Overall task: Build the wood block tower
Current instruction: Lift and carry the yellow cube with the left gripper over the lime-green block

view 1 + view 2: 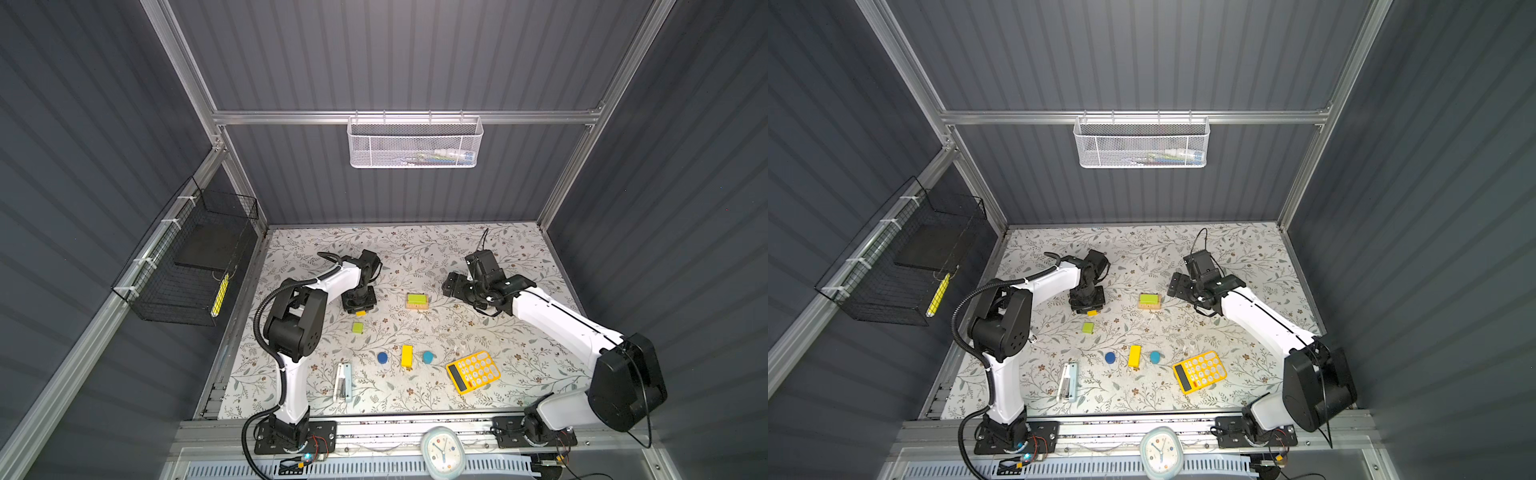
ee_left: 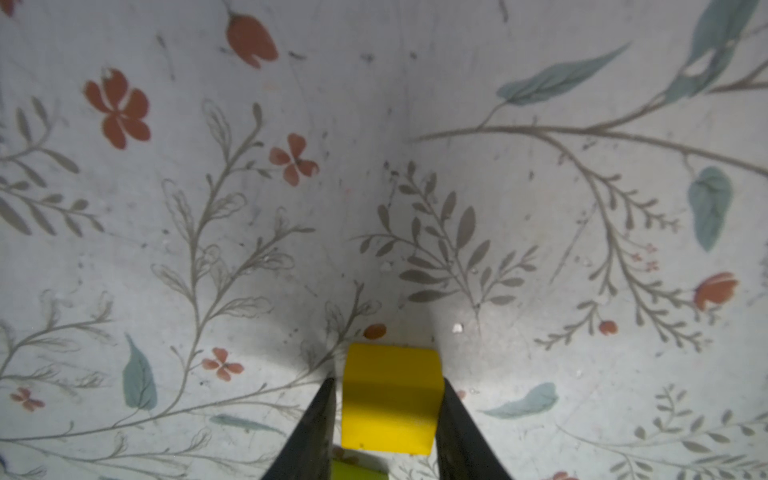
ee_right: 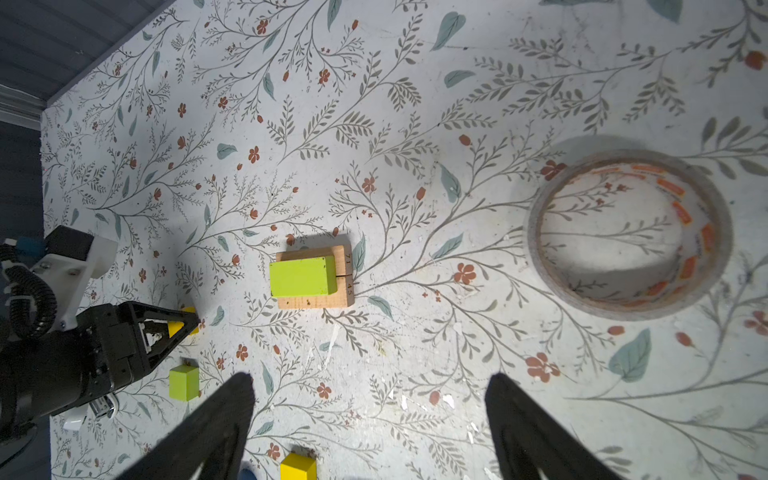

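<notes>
Sitting near the middle of the flowery table [image 1: 415, 249], the start of the tower [image 1: 417, 300] is two tan wooden bars [image 3: 345, 270] side by side with a lime-green bar [image 3: 301, 276] lying flat on top. The green bar covers most of the wood and leaves one end bare.

Off to the side of the tower, the left gripper [image 2: 388, 380] points down at the table. A yellow cube [image 2: 390, 399] sits between its black fingers [image 2: 320, 424]. The fingers stand very close to the cube on both sides. It is not clear if they squeeze it or only sit beside it. A green cube [image 1: 358, 328] rests on the table just beside this gripper, closer to the front.

Nearer the front edge, a yellow bar [image 1: 407, 356] lies flat. One blue round block [image 1: 382, 357] sits on one side of it and another blue round block [image 1: 428, 356] sits on the other side. None of the three touch.

The right gripper [image 3: 370, 378] hangs above the table on the other side of the tower. Its jaws are spread wide and nothing is between them.

A clear tape roll [image 3: 629, 235] lies flat, well apart from the tower, and shows only in the right wrist view. A yellow calculator [image 1: 473, 371] with white keys lies near the blue blocks. A pale stapler [image 1: 343, 382] lies close to the left arm's base. A round clock [image 1: 442, 453] sits at the front rail. A white basket [image 1: 415, 143] hangs on the back wall.
</notes>
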Robot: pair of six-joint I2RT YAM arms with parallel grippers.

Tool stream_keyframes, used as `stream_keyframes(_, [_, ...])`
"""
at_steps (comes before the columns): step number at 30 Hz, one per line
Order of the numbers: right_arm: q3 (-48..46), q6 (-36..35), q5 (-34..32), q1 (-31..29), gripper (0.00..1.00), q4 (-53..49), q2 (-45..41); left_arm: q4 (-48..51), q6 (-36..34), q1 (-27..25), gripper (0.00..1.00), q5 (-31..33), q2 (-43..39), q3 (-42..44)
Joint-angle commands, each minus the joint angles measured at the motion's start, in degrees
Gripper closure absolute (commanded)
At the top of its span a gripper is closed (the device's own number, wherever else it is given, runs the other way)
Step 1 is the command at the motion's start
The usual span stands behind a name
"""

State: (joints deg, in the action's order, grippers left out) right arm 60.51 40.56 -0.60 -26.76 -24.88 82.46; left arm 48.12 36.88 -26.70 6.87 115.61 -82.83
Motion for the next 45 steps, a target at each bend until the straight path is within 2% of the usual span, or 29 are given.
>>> stream_keyframes(1, [-0.7,0.5,-0.3,0.2,0.12,0.3,-1.2,0.2,0.5,-0.4,0.62,-0.2,-1.7,0.6])
stream_keyframes(6, [-0.7,0.5,-0.3,0.1,0.12,0.4,-1.4,0.1,0.4,-0.4,0.64,0.2,-1.8,0.6])
stream_keyframes(12, [-0.8,0.6,-0.2,0.1,0.12,0.4,-1.2,0.2,0.5,-0.4,0.71,0.7,-2.5,0.4])
stream_keyframes(18, [-0.9,0.5,-0.3,0.2,0.12,0.4,-1.2,0.1,-0.3,-0.4,0.9,0.3,-4.0,0.0])
stream_keyframes(26, [-0.2,-0.3,-0.3,0.2,0.13,-0.2,-1.0,1.8,-2.7,-1.1,1.0,-1.9,-4.8,-4.6])
stream_keyframes(34, [0.6,-1.2,-2.0,0.3,0.13,-2.0,-1.5,7.5,-5.8,-4.3,1.0,-2.3,-0.6,-16.4])
stream_keyframes(45, [0.2,-1.5,-3.0,1.6,0.11,-4.2,-3.3,12.0,-6.6,-9.9,1.0,-2.4,4.9,-26.9])
